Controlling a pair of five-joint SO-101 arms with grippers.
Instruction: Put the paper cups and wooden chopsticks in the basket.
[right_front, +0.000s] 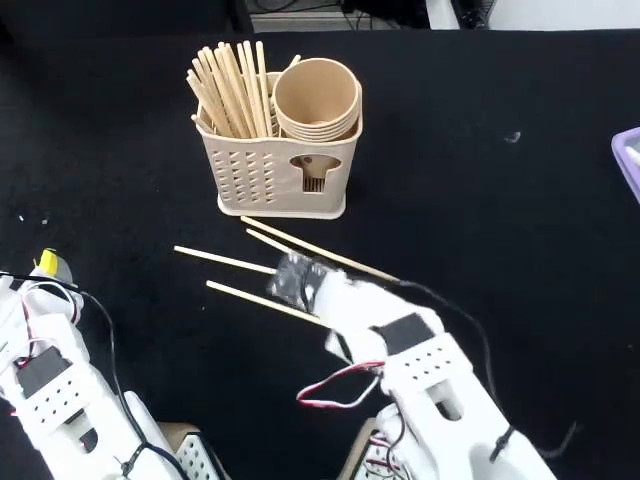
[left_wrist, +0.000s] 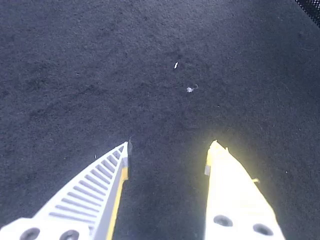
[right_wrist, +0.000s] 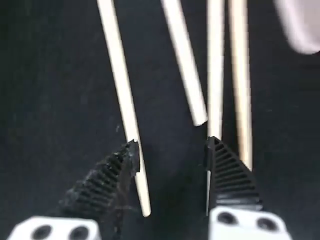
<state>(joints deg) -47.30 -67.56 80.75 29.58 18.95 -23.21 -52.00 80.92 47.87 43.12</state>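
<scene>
A beige perforated basket (right_front: 262, 175) stands at the back of the black table. It holds several wooden chopsticks (right_front: 232, 90) and a stack of paper cups (right_front: 316, 98). Several loose chopsticks (right_front: 262, 302) lie in front of it. My right gripper (right_front: 293, 280) hovers low over them, open. In the right wrist view, one chopstick (right_wrist: 121, 85) runs along the black finger (right_wrist: 112, 175), and another chopstick (right_wrist: 186, 65) ends between the fingertips of the right gripper (right_wrist: 172, 146). My left gripper (left_wrist: 170, 147) is open over bare cloth at the table's left edge (right_front: 48, 264).
A purple container (right_front: 628, 160) pokes in at the right edge. Cables trail from the right arm (right_front: 440, 380) near the front. The black table (right_front: 500, 230) stretches to the right of the basket.
</scene>
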